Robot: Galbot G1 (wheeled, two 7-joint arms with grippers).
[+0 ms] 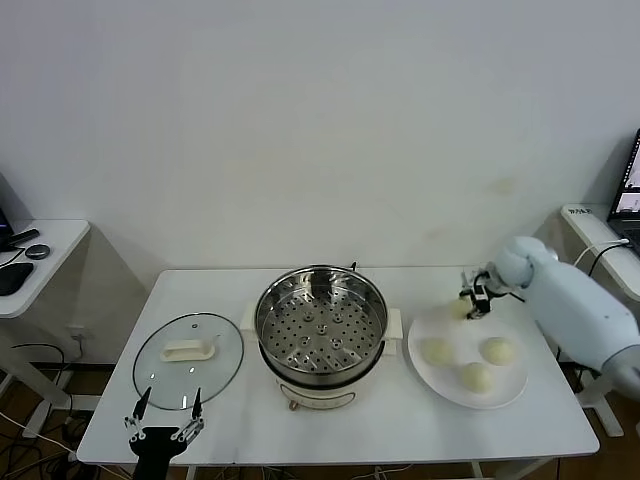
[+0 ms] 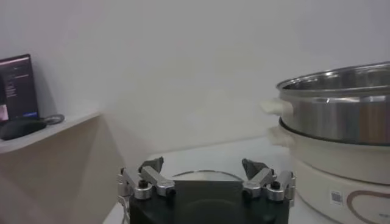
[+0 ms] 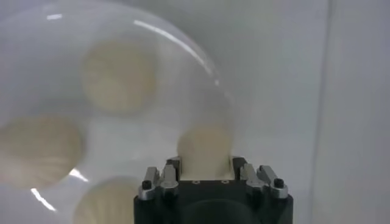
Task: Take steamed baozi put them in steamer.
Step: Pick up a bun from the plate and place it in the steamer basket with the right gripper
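Baozi number four in all, and we find all but one of them on the white plate (image 1: pixel 505 395) at the right end of the desk (image 1: pixel 400 435). Three lie loose on it: one toward the steamer (image 1: pixel 437 351), one toward the right rim (image 1: pixel 498 350), and one nearer the front edge (image 1: pixel 477 377). The fourth bun (image 1: pixel 461 307) is above the plate's far edge, and our right gripper (image 1: pixel 474 303) is holding it up with its fingers (image 3: pixel 172 171) clamped against both flanks of the dough; the right wrist view shows that bun (image 3: pixel 205 149) pinched between them, with the other three spread across the plate behind it.

We see the steamer (image 1: pixel 321 330) at the middle of the desk, just left of the plate, its steel pot open on top and the perforated tray inside bare. The glass lid (image 1: pixel 188 358) lies flat on the desk to the steamer's left, cream handle up.

Our left gripper (image 1: pixel 165 422) hangs at the desk's front left edge, just before the lid, touching nothing, its fingers (image 2: pixel 150 178) spread wide apart. From the left wrist view the steamer (image 2: pixel 341 115) stands near on its cream base.
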